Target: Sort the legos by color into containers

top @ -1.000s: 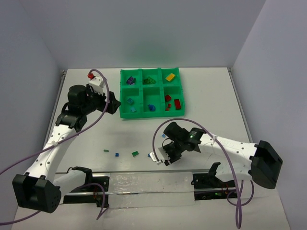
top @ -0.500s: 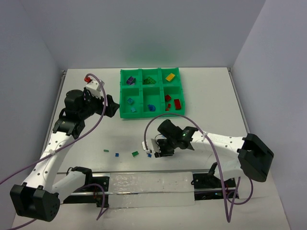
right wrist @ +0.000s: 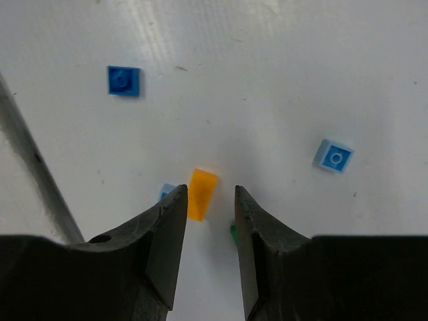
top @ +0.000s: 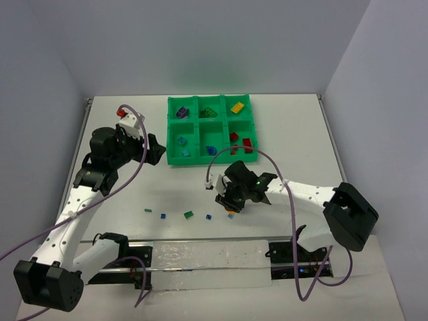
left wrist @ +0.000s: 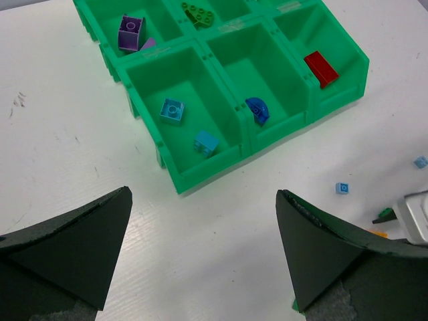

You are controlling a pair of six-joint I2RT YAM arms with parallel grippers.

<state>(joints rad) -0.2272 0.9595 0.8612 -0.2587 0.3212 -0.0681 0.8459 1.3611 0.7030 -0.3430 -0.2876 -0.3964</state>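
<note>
**RIGHT FINGERS AT ORANGE BRICK**

The right fingers stand partly parted and grip nothing. The orange brick lies on the tabletop just ahead, in line with their gap. A blue brick and a light-blue brick lie loose nearby. The left fingers are spread wide and empty, near the tray (its front-left corner). Other bricks sit in its compartments.

place: lab test cell | shown by: white table, bare grey walls

top: overhead, whole table | left wrist: shares tray | right wrist: close, downward
</note>
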